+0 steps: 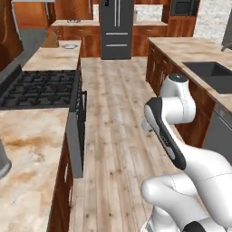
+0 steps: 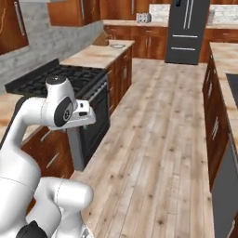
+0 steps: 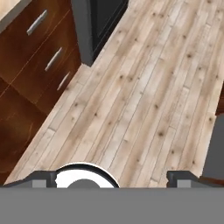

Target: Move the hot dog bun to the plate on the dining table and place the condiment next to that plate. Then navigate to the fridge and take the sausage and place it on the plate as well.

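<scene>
The fridge [image 1: 117,29] [image 2: 186,30], tall and dark grey with silver bar handles, stands shut at the far end of the wooden-floored aisle, well ahead of me. In the hand view my gripper [image 3: 111,178] looks down at the plank floor; its two dark fingertips [image 3: 41,177] stand far apart with nothing between them, so it is open. My arm is folded up close over the base. The hot dog bun, the condiment and the sausage are out of view. I cannot tell whether the beige-topped counter on the right [image 1: 190,50] is the dining table.
A black stove [image 1: 41,88] [image 2: 60,76] sits in the left run of beige-topped wooden cabinets. A grey-rimmed whitish plate [image 1: 69,46] [image 2: 117,45] lies farther along that counter. The right counter holds a dark sink [image 1: 213,74]. The floor aisle [image 2: 162,121] runs open to the fridge.
</scene>
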### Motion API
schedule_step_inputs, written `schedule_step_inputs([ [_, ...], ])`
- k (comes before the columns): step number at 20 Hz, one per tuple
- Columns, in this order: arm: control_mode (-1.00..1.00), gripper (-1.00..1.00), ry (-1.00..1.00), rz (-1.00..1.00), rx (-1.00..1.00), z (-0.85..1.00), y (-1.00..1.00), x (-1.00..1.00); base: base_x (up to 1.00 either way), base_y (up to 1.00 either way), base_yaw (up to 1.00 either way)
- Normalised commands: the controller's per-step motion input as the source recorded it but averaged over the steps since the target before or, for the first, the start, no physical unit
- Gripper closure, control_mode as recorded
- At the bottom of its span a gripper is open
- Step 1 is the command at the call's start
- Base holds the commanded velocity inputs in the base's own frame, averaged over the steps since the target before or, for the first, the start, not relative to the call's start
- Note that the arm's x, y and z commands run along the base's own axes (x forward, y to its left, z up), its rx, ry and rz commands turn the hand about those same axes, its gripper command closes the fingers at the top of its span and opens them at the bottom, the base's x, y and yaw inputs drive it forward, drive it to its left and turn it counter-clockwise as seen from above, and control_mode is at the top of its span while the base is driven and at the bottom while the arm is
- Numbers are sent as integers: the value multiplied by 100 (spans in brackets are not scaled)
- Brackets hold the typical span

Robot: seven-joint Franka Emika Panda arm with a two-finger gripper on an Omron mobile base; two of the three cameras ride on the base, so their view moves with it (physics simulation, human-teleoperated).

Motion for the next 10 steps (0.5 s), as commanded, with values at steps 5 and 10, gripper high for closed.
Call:
schedule_step_inputs([
  [5,100,-100,0,0,0,0,0,0,100,6,-38],
  [10,100,-100,0,0,0,0,0,0,100,0,-32],
])
